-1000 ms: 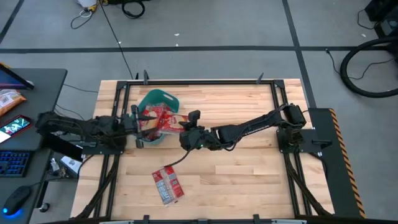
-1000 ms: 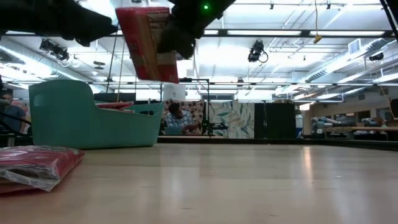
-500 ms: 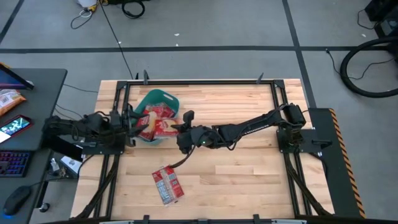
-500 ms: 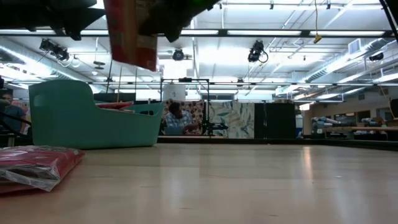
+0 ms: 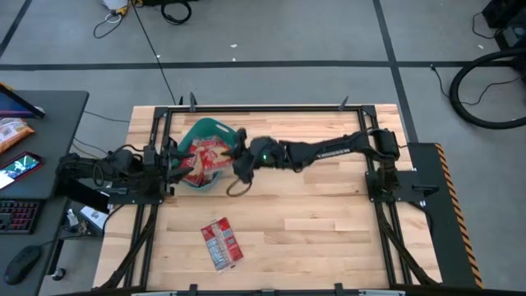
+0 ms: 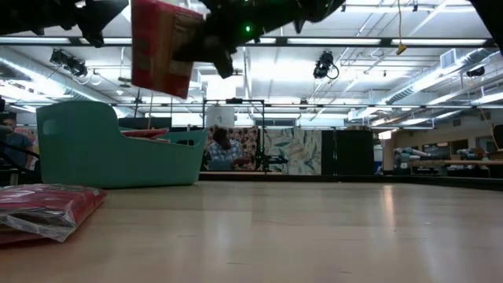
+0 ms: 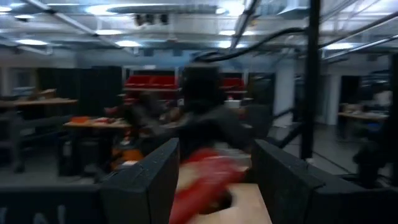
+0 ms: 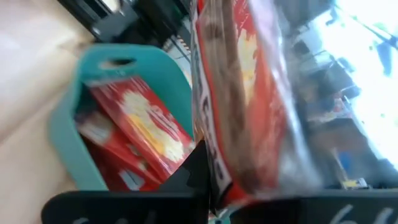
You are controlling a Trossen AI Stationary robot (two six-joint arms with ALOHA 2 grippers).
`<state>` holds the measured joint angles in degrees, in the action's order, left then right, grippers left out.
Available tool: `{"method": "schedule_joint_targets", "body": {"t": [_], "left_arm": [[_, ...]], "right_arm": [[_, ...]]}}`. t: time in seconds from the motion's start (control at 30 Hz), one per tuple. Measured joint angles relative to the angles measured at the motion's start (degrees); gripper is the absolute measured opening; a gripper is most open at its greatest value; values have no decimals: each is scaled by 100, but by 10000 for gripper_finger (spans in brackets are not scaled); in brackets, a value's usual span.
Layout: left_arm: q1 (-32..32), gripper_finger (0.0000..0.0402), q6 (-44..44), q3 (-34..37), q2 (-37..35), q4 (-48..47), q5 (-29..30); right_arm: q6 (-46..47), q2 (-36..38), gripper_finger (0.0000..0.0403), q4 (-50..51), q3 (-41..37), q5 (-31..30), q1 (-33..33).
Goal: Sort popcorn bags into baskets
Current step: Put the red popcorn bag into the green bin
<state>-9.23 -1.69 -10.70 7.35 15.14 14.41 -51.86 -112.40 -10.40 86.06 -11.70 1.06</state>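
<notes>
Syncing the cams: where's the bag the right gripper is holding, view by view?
High: held bag at the right gripper, over the basket's right edge.
Low: top left, hanging well above the basket.
Left wrist: a red blur past the fingers, possibly it; cannot tell.
Right wrist: fills the middle, upright, with the basket to its left.
Shared landmark: the teal basket.
</notes>
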Motion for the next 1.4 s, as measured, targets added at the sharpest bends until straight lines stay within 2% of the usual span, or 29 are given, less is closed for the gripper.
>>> {"method": "schedule_joint_targets", "body": {"t": [0.17, 0.27, 0.4, 0.53, 0.6, 0.67, 0.7, 0.83, 0.9, 1.07, 1.23, 1.33, 1.4], "left_arm": [[0, 204, -3, 0, 17, 87, -182], [2, 204, -42, -2, 54, 94, -163], [0, 204, -35, -3, 81, 148, -180], [-2, 204, -20, -7, 66, 105, -185], [-2, 204, -18, -7, 66, 79, -184], [-2, 204, -12, -7, 79, 70, -179], [-2, 204, -10, -7, 79, 56, -181], [-2, 204, -16, -6, 84, 44, -178], [-2, 204, -16, -7, 85, 55, -162], [-2, 204, -16, -7, 87, 39, -159], [-1, 204, -16, -4, 90, -73, -157], [-2, 204, -41, -4, 88, -264, -157], [-1, 204, -42, -4, 87, -577, -157]], "right_arm": [[331, -316, 32, 215, 289, -6, 273], [186, -859, 33, 579, 979, 21, 157], [-69, -1514, 33, 1102, 2031, -276, 29], [-86, -2042, 33, 1614, 2765, -1354, 70], [-44, -2227, 36, 1565, 3006, -2041, 115], [-30, -2361, 41, 1680, 3194, -2447, 133], [-21, -2375, 44, 1789, 3240, -2467, 141], [261, -2380, 70, 1938, 3252, -1676, 121], [407, -2380, 86, 1944, 3252, -1518, 109], [670, -2374, 129, 2003, 3254, -1513, 125], [778, -2126, 149, 2682, 3254, -1537, -55], [1133, -1911, 149, 3278, 3254, -1014, -245], [1442, -1818, 148, 3673, 3254, -456, -358]]}}
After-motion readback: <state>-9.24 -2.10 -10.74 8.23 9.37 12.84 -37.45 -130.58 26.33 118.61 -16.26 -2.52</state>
